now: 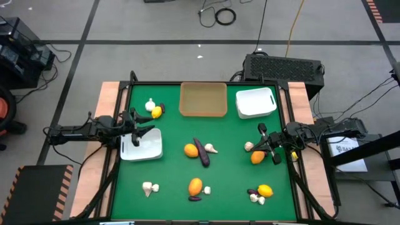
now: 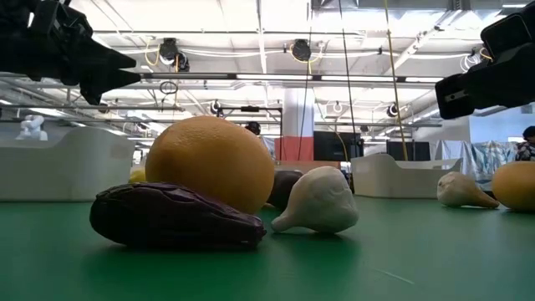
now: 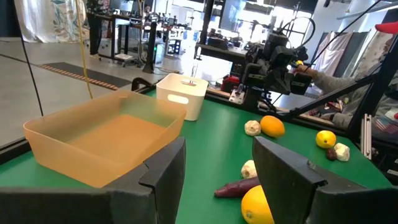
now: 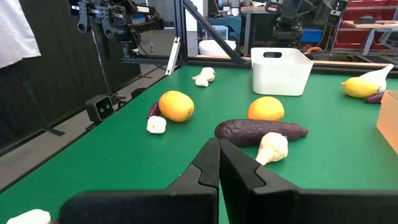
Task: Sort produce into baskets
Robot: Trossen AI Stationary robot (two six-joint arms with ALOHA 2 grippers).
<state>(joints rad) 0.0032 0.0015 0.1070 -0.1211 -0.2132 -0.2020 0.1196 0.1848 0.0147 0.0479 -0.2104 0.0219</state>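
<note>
Produce lies scattered on the green table: an orange [image 1: 190,150], a purple piece [image 1: 202,152] and a garlic bulb [image 1: 211,148] at the middle, and other small groups near the front and far left. A tan basket [image 1: 203,100] and a white basket [image 1: 256,103] stand at the far edge. A second white basket [image 1: 140,145] stands at the left. My left gripper [image 3: 217,165] hangs open above that left basket, holding nothing. My right gripper [image 4: 219,155] is shut and empty at the right side, above a garlic bulb [image 1: 249,146] and an orange [image 1: 257,157].
More produce lies near the front edge: a garlic bulb [image 1: 148,187], an orange [image 1: 195,185], and a lemon [image 1: 265,190] with small pieces beside it. A lemon [image 1: 156,112] and a garlic bulb [image 1: 150,105] lie at the far left. Wooden rails border the table's left and right sides.
</note>
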